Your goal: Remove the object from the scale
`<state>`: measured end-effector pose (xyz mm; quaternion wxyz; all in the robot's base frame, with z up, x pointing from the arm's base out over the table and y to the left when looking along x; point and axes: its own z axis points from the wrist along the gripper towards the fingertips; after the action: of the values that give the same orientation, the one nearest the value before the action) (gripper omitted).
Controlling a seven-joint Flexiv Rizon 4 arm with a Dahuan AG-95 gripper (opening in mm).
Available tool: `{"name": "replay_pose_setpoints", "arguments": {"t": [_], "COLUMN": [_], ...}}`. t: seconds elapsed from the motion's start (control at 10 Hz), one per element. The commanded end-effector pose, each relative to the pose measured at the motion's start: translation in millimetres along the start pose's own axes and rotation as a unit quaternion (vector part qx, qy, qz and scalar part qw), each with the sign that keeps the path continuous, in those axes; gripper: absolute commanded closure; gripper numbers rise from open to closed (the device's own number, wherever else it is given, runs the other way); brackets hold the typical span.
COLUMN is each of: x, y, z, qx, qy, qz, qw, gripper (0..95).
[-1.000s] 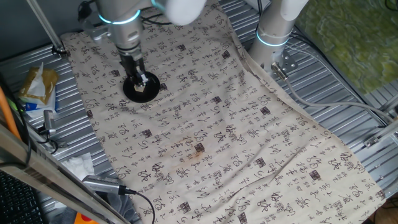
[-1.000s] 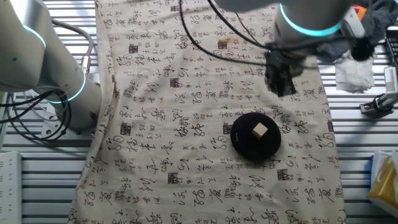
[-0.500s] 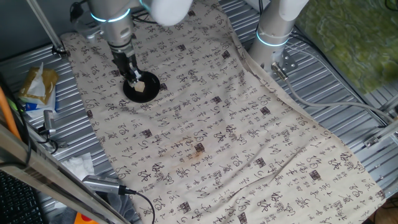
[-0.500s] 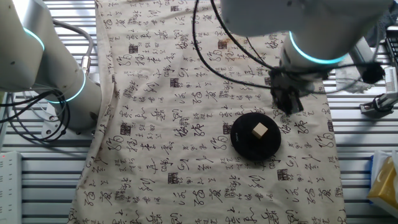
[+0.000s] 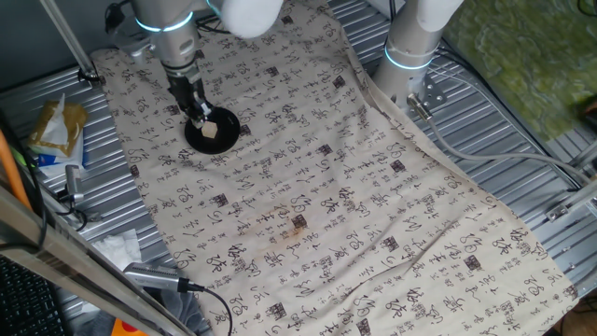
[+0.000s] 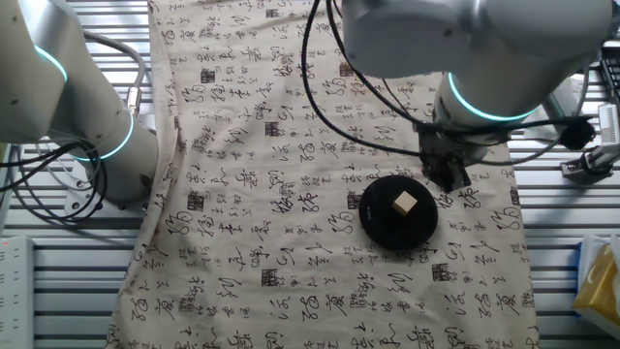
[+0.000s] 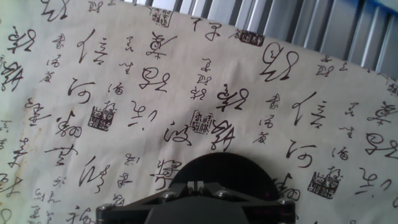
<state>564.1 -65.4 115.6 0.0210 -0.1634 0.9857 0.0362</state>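
Observation:
The scale is a flat round black disc [image 5: 211, 132] on the printed cloth; it also shows in the other fixed view [image 6: 397, 211] and at the bottom of the hand view [image 7: 224, 168]. The object, a tiny pale tan block [image 5: 213, 131], sits on the disc near its middle [image 6: 405, 203]. It is hidden in the hand view. My gripper [image 5: 200, 114] hangs low over the disc's edge, beside the block and apart from it [image 6: 453, 177]. In the hand view its fingertips [image 7: 194, 183] meet, shut and empty.
A second robot arm's base [image 5: 410, 56] stands at the cloth's far side. A rusty-brown stain [image 5: 297, 224] marks the cloth's middle. A yellow packet [image 5: 56, 126], white tissue [image 6: 552, 111] and cables lie on the ribbed metal table beside the cloth.
My gripper has moved from beyond the disc toward its edge and come lower. The block and disc have not moved.

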Motion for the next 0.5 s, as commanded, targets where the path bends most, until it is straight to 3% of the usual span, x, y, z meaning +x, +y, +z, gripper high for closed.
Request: {"name": "replay_pose_setpoints", "arguments": {"t": [0.1, 0.5], "x": [-0.3, 2.2], "y": [-0.5, -3.2], "z": [8.1, 15.3], "qx": [0.001, 0.006], "qy": [0.001, 0.003], "qz": [0.011, -0.004], "qw": [0.9999, 1.0], "gripper": [95.0, 95.0]}}
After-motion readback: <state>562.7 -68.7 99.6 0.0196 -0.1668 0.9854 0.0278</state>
